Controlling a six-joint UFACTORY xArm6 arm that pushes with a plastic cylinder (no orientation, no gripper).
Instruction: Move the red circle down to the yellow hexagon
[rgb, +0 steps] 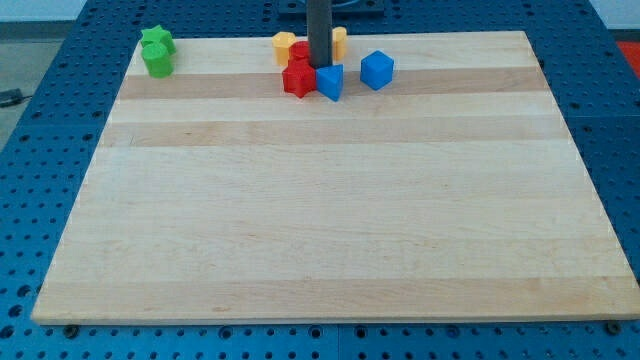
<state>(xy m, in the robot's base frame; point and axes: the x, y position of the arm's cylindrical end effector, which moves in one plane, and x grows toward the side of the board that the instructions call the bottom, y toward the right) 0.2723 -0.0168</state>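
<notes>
Dark and straight, our rod comes down at the top centre of the frame; it carries no claw, so there is nothing to open, close or hold, and my tip (319, 66) rests among a cluster of blocks. Just left of my tip and partly hidden by the rod sits a red block (299, 53), apparently the red circle, though we cannot make out its shape for certain. Below it lies a red star (298, 80), touching a blue block (329, 81) directly under my tip. A yellow hexagon (285, 45) stands at upper left of the cluster, another yellow block (339, 41) peeks out right of the rod, and a blue cube (377, 70) lies further right. Two green blocks (157, 52) occupy the upper left corner of the wooden worktop (330, 220).
</notes>
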